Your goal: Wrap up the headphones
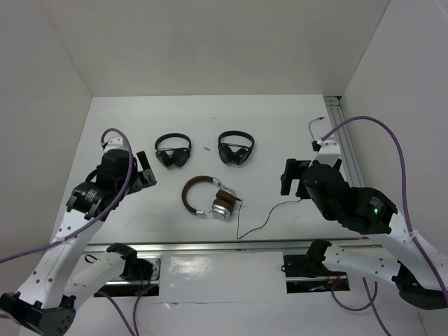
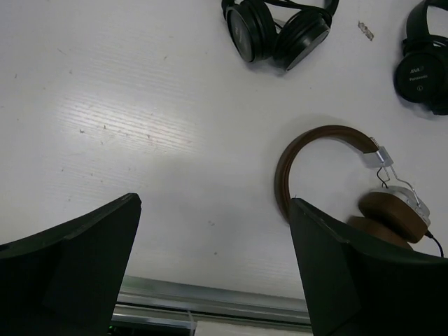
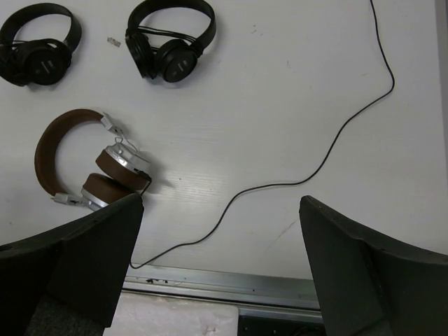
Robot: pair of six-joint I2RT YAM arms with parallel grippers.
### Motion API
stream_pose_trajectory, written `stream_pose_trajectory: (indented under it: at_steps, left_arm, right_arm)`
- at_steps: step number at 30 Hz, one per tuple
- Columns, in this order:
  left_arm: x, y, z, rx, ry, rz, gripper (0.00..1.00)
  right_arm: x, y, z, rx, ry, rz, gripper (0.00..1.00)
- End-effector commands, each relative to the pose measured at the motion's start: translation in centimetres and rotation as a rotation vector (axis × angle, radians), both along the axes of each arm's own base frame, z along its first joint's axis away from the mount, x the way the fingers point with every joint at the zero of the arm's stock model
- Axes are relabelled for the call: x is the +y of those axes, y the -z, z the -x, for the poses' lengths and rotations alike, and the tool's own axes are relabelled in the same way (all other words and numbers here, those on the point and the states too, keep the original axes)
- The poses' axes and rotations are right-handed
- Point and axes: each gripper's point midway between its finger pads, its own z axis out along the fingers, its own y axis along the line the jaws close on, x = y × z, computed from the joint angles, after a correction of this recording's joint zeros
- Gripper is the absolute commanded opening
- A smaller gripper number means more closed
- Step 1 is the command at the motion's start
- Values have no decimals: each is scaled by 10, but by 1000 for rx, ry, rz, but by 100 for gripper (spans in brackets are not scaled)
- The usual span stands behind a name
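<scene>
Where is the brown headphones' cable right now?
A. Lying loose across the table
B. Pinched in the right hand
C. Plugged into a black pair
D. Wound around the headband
A: the cable trails in a loose curve from the headphones across the table, not wound at all.

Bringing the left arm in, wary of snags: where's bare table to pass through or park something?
Free: the far strip behind both black headphones, and the table between the left arm and the brown headphones. Crowded: right of the brown pair, where the cable loops down to the near rail.
</scene>
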Motion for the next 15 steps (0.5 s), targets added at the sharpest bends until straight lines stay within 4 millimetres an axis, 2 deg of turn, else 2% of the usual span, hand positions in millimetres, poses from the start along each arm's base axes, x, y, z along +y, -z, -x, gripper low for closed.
stream_pose_trajectory:
  at_steps: [1, 9, 12, 15]
  left_arm:
    - [-13, -2, -8, -18, 76, 18, 100]
    - [-32, 11, -11, 13, 193, 32, 100]
    - [-44, 17, -16, 51, 236, 63, 100]
    - [-68, 27, -13, 108, 297, 133, 100]
  right_arm:
    - [-2, -12, -1, -36, 17, -38, 100]
    - [-2, -11, -1, -40, 1, -33, 100]
    - [5, -15, -2, -49, -20, -54, 100]
    - [13, -12, -1, -38, -65, -57, 100]
